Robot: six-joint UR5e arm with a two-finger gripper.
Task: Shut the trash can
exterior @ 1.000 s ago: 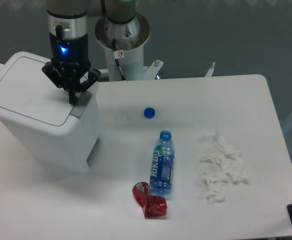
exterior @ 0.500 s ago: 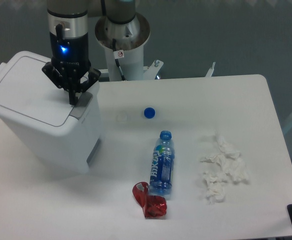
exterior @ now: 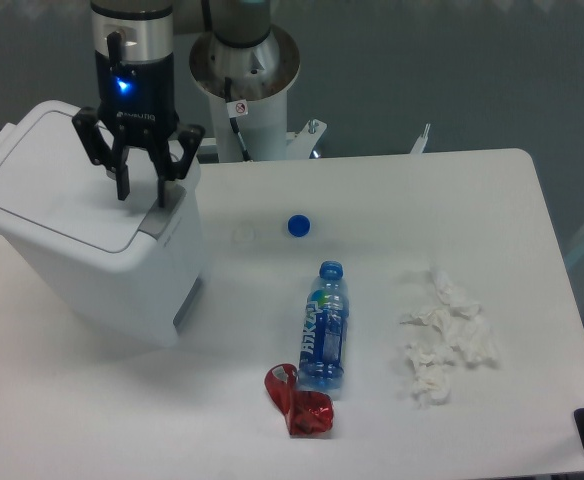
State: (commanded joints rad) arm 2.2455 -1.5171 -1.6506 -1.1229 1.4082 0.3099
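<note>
The trash can (exterior: 82,262) is a large white boxy bin at the left of the table. Its flat white lid (exterior: 57,178) lies down flat on the bin, and the grey push tab (exterior: 166,218) sits at its right edge. My gripper (exterior: 143,189) hangs just above the lid's right end, next to the tab. Its two black fingers are spread apart and hold nothing.
A blue water bottle (exterior: 323,326) lies in the middle of the table, with a blue cap (exterior: 297,225) behind it and a crumpled red wrapper (exterior: 299,399) in front. Crumpled white tissues (exterior: 445,336) lie at the right. The arm's base (exterior: 244,70) stands behind the table.
The gripper's fingers were together, pressing at the lid's edge by the tab. Now they are spread apart and the gripper has risen slightly. The lid stays down.
</note>
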